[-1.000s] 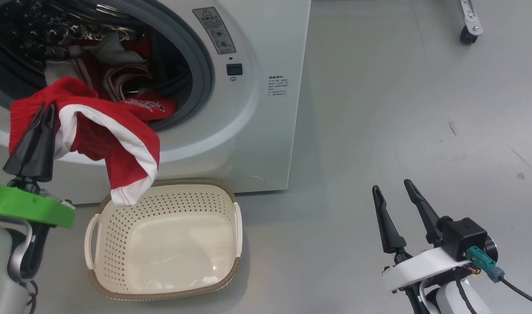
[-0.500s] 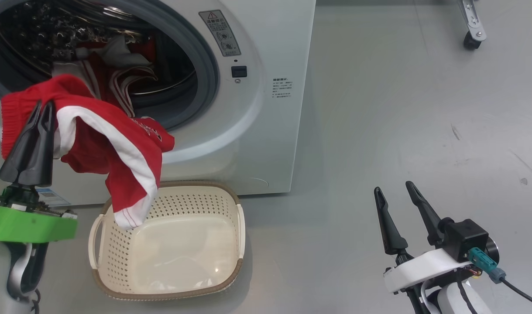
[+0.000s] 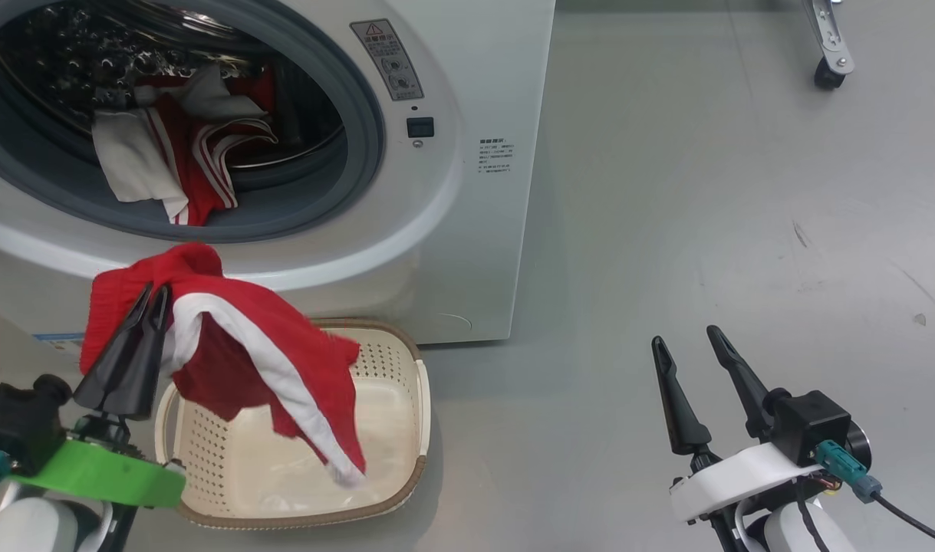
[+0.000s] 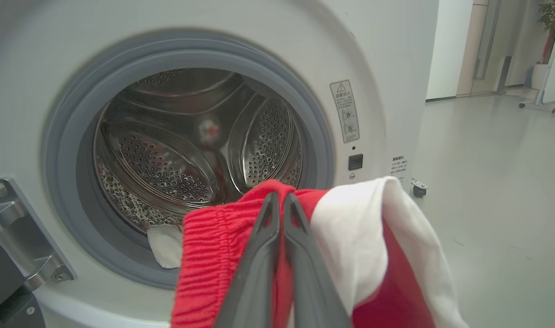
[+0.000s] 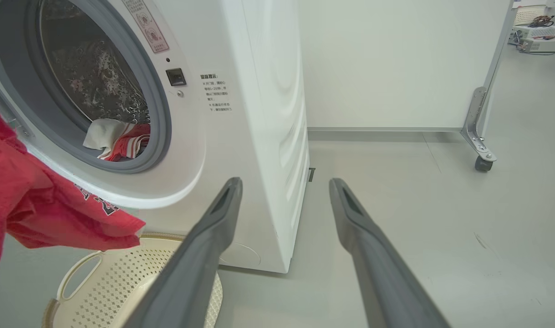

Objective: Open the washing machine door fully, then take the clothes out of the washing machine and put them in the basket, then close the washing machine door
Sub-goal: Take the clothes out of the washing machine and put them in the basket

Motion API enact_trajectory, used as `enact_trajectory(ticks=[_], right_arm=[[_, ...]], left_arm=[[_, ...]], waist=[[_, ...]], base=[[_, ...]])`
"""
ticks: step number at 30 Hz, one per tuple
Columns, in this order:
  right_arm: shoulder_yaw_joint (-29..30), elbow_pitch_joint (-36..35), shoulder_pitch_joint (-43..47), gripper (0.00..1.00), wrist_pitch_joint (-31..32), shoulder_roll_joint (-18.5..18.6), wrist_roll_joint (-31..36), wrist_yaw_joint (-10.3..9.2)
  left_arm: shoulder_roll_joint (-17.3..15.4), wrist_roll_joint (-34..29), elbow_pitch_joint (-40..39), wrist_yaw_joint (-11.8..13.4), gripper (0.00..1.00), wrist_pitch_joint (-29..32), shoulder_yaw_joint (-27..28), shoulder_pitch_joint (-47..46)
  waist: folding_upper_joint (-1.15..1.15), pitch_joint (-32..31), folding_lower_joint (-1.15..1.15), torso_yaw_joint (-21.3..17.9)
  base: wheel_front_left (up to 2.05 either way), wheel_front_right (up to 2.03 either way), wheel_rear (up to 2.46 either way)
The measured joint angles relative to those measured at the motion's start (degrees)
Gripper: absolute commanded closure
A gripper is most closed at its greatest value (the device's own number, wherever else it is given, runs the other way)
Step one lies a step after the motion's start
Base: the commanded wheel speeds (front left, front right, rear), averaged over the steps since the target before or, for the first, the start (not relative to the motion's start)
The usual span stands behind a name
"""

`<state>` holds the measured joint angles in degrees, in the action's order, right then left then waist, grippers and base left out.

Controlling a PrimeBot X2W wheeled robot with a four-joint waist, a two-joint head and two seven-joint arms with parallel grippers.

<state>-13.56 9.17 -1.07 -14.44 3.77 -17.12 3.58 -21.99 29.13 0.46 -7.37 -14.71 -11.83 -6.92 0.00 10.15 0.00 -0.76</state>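
The left gripper [image 3: 154,293] is clenching a red garment [image 3: 298,360] with a white stripe, its fingers pinched together on the ribbed band, low in front of the washing machine [image 3: 482,115]. The cloth is draping rightward across the far left corner of the basket [image 3: 419,383], and its lower end is hanging above the basket's opening. The basket is sitting on the floor [image 3: 705,192], just beside the machine's front. More clothes [image 3: 183,161] are lying in the drum, spilling onto the lower edge of the grey rubber ring [image 3: 363,130]. The right gripper [image 3: 686,339] is hovering well off to the right, fingers spread and holding nothing. Bare grey floor is lying open around it, out to a caster wheel [image 3: 826,73] at the far right.
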Motion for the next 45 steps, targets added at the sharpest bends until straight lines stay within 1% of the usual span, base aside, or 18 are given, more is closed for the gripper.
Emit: enact_trajectory(ticks=[2, 12, 21, 29, 37, 38, 42, 45], right_arm=[[-0.25, 0.07, 0.01, 0.0, 0.0, -0.05, 0.09, 0.41], [-0.83, -0.01, -0.07, 0.0, 0.0, -0.21, 0.7, 0.43], [-2.22, -0.88, -1.49, 0.0, 0.0, -0.36, 1.74, 0.47], [-2.87, -1.77, -2.71, 0.0, 0.0, -0.53, 2.33, 0.4], [-3.33, -2.88, -3.7, 0.0, 0.0, -0.67, 2.68, 0.18], [-3.38, -3.03, -3.85, 0.0, 0.0, -0.71, 2.7, -0.19], [-3.57, -3.74, -4.97, 0.0, 0.0, -0.85, 2.72, -0.22], [-3.6, -4.46, -5.59, 0.0, 0.0, -0.97, 2.74, -0.77]], left_arm=[[-0.07, -0.01, 0.59, -0.01, 1.0, 0.0, -0.36, 0.67], [-0.8, -1.08, 6.14, 0.0, 1.0, 0.0, -5.86, 1.35], [-1.24, -1.09, 15.34, 0.0, 1.0, 0.02, -9.2, 0.75], [-2.22, -1.05, 20.76, 0.0, 1.0, 0.54, -10.58, -5.36], [-3.49, 0.09, 23.9, 0.0, 1.0, 0.65, -10.92, -11.64], [-3.7, 0.38, 24.81, 0.0, 1.0, 1.07, -10.87, -12.2], [-4.49, 1.3, 28.77, -0.01, 1.0, 2.13, -11.13, -13.53], [-4.99, 1.47, 30.82, -0.01, 1.0, 2.67, -11.8, -15.32]], waist=[[0.0, 0.23, 0.0, -0.22], [0.0, 2.59, 0.0, -1.82], [0.0, 6.92, 0.0, -4.17], [0.0, 11.09, 0.0, -7.01], [0.0, 15.11, 0.0, -9.55], [0.0, 15.69, 0.0, -9.87], [0.0, 17.97, 0.0, -11.1], [0.0, 19.62, 0.0, -11.87]], base=[[0.0, 0.0, 0.0], [0.0, 0.0, 0.0], [0.0, 0.0, 0.0], [0.0, 0.0, 0.0], [0.0, 0.0, 0.0], [0.0, 0.0, 0.0], [0.0, 0.0, 0.0], [0.0, 0.0, 0.0]])
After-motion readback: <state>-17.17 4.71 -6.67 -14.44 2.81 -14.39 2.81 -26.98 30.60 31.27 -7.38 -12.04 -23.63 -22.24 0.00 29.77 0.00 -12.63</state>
